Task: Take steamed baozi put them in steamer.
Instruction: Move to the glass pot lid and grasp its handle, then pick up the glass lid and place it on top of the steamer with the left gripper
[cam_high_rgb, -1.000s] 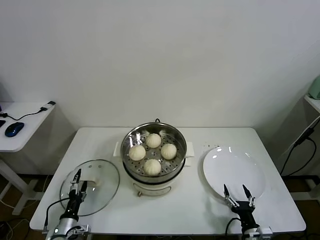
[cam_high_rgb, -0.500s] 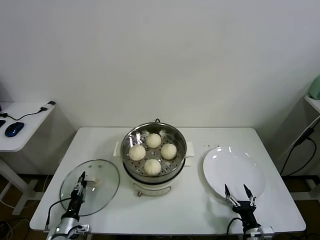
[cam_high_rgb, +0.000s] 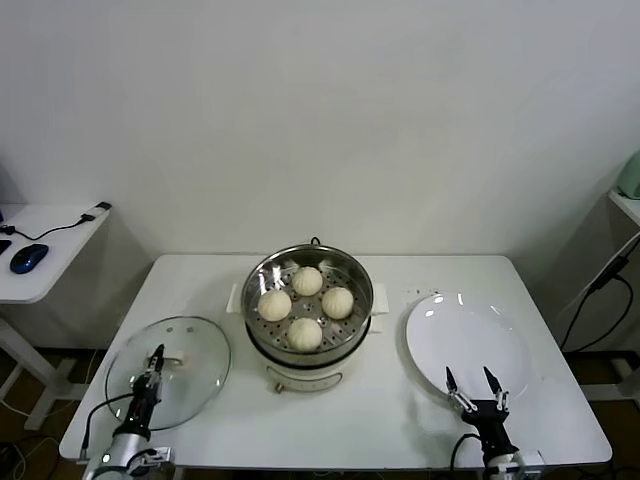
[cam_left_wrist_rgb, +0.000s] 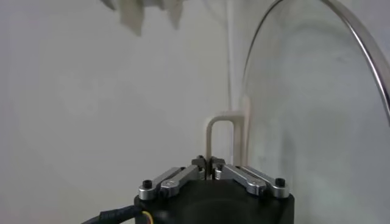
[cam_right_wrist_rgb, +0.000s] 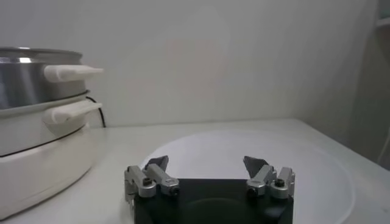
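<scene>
Gripping the white handle (cam_left_wrist_rgb: 220, 137) of the glass lid (cam_high_rgb: 168, 370), the left tool (cam_high_rgb: 155, 362) is sitting at the near-left of the tabletop (cam_high_rgb: 400, 410), its jaws pinched fully together on the thin handle loop, as the left wrist view is showing. All four baozi (cam_high_rgb: 305, 332) are already resting on the perforated tray inside the steamer (cam_high_rgb: 308, 305) at the tabletop's centre, so the loading part is looking finished — the step in hand is likely covering the pot. Doing it well means lifting the lid straight up before swinging it across, keeping it level so the thin handle is not slipping in the pinch, then centring it over the steel rim and lowering gently. The right tool (cam_high_rgb: 473, 392) is waiting with jaws spread wide and holding nothing, at the near edge of the bare white plate (cam_high_rgb: 467, 340). Compared with a second ago, the left tool's jaws are no longer standing apart — they are now closed, and the lid is lying shifted slightly toward the robot's left.
</scene>
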